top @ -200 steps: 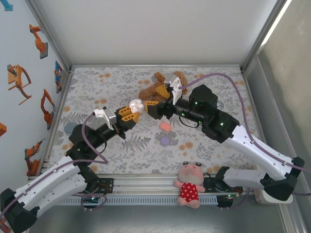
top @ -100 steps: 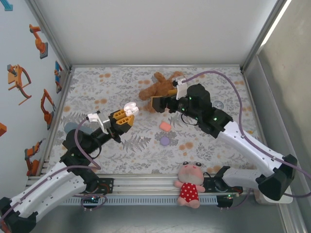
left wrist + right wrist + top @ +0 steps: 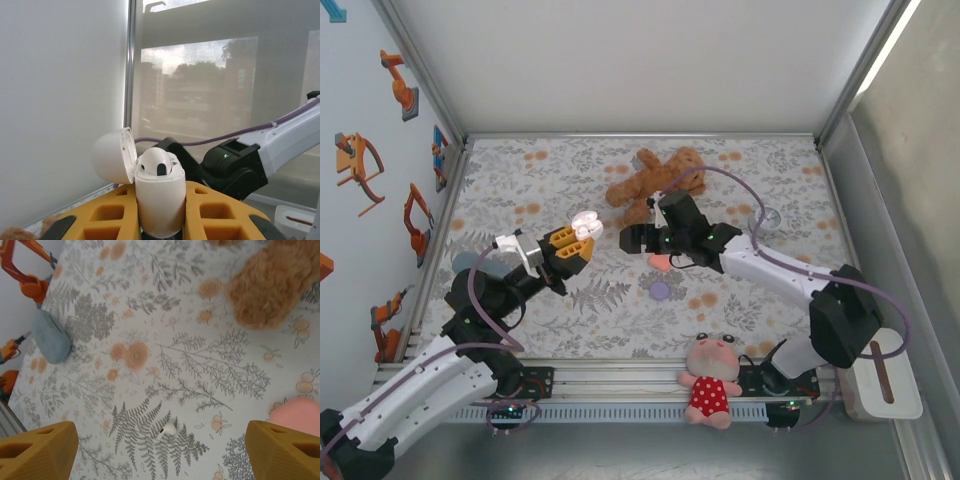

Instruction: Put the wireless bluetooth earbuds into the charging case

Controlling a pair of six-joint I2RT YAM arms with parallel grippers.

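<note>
My left gripper [image 3: 160, 196] is shut on a white charging case [image 3: 160, 202], held upright between its yellow pads. The case's lid [image 3: 112, 156] is flipped open to the left, and one white earbud [image 3: 156, 162] sits in it. From above, the case [image 3: 582, 222] is raised at the left gripper's [image 3: 575, 236] tip. A second white earbud [image 3: 167, 430] lies loose on the fern-patterned mat. My right gripper [image 3: 161, 450] hangs open over it, its yellow fingers [image 3: 37, 450] well apart on either side. From above, the right gripper [image 3: 632, 239] sits mid-table.
A brown teddy bear [image 3: 655, 180] lies behind the right gripper. A pink piece [image 3: 299, 415] rests by the right finger, and a purple disc [image 3: 660, 291] lies nearer the front. A blue-grey pebble shape [image 3: 51, 337] is at the left. A plush doll [image 3: 713, 380] sits on the front rail.
The two grippers, close together a second ago, have parted. My right arm folded down over the mat. My left gripper drew back left with the case.
</note>
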